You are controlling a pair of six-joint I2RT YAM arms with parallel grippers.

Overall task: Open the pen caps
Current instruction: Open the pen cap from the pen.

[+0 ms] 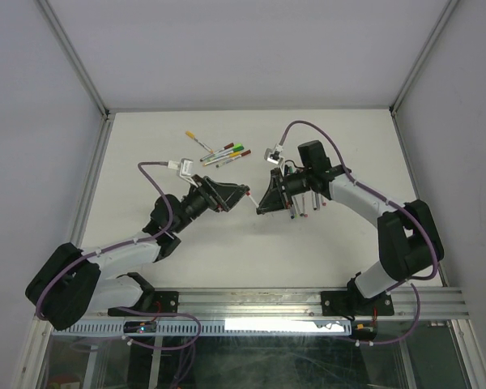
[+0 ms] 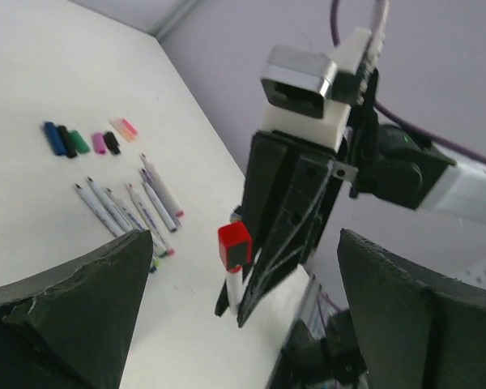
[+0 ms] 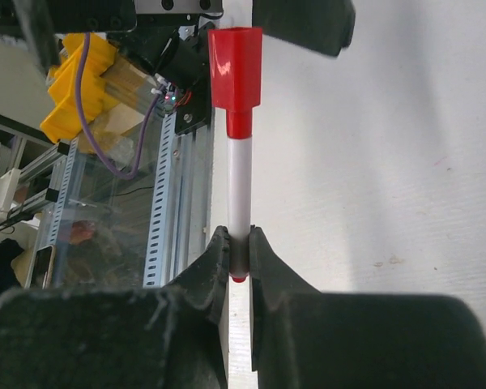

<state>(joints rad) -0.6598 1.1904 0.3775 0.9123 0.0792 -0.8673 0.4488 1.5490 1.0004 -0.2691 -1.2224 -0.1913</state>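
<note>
the right gripper [image 3: 239, 247] pinches a red pen [image 3: 240, 186] by its tail, fingers tight on the white barrel, the pen's long axis pointing straight at the left gripper [image 2: 243, 247]. the red cap [image 3: 236, 65], not yet off, sits between the left's 2 fingers [image 2: 89, 308], which stand wide apart and touch nothing. the left arm is nearer the cap. other pens [image 2: 138, 211] and loose caps [image 2: 81, 142] lie on the table [image 2: 57, 65] beyond.

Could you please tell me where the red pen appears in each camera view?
Top view: the red pen sits at centre, between the arms' tips.
Left wrist: lower centre, upright, cap on top.
Right wrist: centre, upright.
Shared landmark: the right gripper clamping its tail end.
</note>
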